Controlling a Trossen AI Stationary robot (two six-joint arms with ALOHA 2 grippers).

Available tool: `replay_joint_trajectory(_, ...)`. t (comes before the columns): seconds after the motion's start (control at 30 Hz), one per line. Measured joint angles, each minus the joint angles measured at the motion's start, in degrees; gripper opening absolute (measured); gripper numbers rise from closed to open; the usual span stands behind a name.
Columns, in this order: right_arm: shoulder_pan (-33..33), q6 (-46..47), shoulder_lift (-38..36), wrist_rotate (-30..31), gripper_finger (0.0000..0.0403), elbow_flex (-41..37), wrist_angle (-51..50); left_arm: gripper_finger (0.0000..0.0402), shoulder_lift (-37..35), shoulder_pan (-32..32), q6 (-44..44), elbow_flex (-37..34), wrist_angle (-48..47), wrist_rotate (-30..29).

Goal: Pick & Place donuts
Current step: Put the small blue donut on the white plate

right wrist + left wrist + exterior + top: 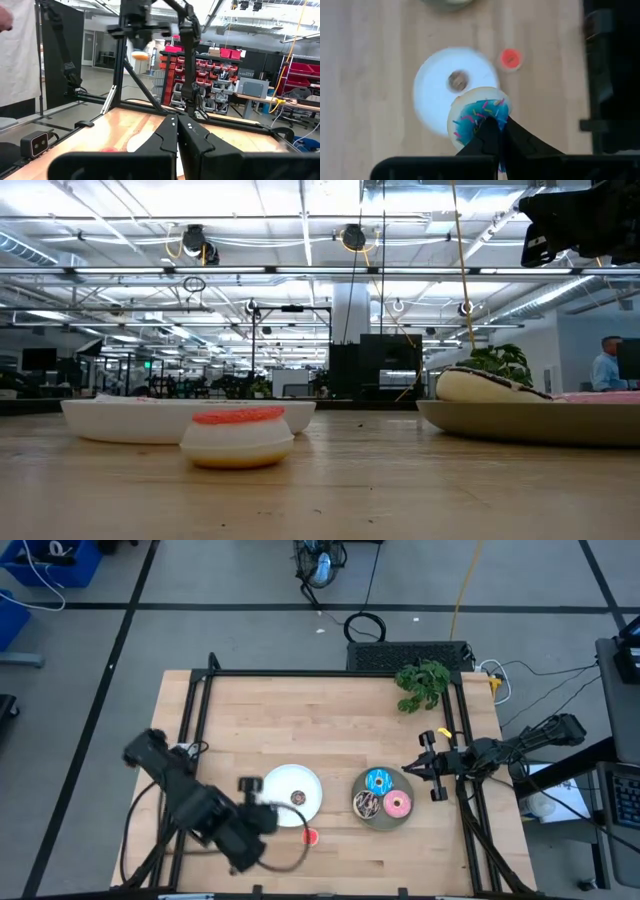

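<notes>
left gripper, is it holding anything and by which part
The left gripper is shut on a small blue sprinkled donut, pinching its ring on the near side, above the white plate. The right gripper holds nothing.

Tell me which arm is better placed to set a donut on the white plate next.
Left. The left gripper holds a blue sprinkled donut above the white plate; the right gripper waits empty beside the grey plate.

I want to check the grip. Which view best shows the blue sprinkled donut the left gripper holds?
The left wrist view: the blue sprinkled donut fills the centre, pinched by the left gripper above the white plate. The high view has it hidden by the left arm; the right wrist view shows only a distant blur.
</notes>
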Motion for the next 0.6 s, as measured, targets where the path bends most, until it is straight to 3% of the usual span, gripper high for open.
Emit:
replay_joint_trajectory(0.33,0.0,-0.1,0.0,0.0,0.0000,0.0,0.0,0.0006,-18.3,1.8,-12.5,-26.1,1.4,-4.3)
replay_joint_trajectory(0.6,0.0,-0.5,0.0,0.0,0.0000,0.0,0.5,0.0007,-19.7,4.7,-13.0,-35.4,10.6,0.4)
